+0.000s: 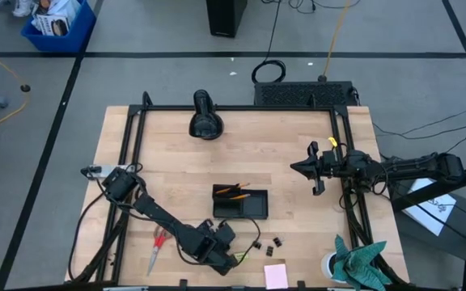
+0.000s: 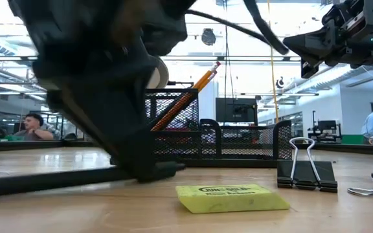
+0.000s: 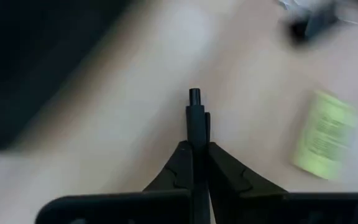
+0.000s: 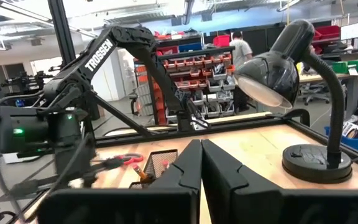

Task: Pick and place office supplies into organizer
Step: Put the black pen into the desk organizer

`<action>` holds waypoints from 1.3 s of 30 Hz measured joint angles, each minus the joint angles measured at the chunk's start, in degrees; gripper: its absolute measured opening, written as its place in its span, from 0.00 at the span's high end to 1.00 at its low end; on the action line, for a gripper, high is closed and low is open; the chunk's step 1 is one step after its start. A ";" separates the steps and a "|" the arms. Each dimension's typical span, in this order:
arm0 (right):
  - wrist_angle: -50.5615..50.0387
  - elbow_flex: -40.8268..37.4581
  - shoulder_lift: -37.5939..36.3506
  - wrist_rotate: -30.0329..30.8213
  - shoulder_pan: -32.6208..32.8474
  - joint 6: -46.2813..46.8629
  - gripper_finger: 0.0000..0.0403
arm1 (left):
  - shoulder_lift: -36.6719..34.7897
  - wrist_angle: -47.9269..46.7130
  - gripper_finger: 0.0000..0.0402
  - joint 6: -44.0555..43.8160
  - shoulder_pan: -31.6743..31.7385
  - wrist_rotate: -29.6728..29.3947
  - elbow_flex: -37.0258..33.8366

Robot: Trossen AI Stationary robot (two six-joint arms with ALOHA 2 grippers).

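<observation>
The black mesh organizer (image 1: 239, 202) stands mid-table with orange pencils (image 1: 235, 192) in it. My left gripper (image 1: 231, 260) is near the front edge, shut on a black pen (image 3: 195, 115). Red-handled scissors (image 1: 156, 246) lie left of it. A yellow piece (image 2: 232, 197) and black binder clips (image 1: 277, 241) lie to its right, and a pink sticky-note pad (image 1: 276, 276) sits at the front edge. My right gripper (image 1: 302, 168) hangs shut in the air at the right, holding nothing. My left gripper pinches the pen between its two fingers (image 3: 179, 165) close to its button end (image 3: 196, 134), which sticks out a little past them. The fingers slant down from above and lie across the pen. The pen's long part (image 2: 57, 181) runs nearly level, low over the table; whether it is clear, I cannot tell.
A black desk lamp (image 1: 205, 117) stands at the far side of the table. A teal plant in a white pot (image 1: 354, 263) sits at the front right corner. A black frame (image 1: 136, 129) borders the table. People show in the room behind.
</observation>
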 joint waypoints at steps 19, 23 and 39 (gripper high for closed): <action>-0.12 -0.02 0.37 -0.05 0.00 0.21 0.99 | -16.71 12.27 0.93 47.17 2.36 -29.25 0.00; -0.03 0.00 0.35 -0.08 0.00 0.57 0.99 | -19.34 11.57 0.94 51.31 4.87 -30.36 0.13; 0.01 0.00 0.37 -0.06 0.00 0.37 0.99 | -30.59 68.71 0.98 76.19 18.19 0.38 -32.22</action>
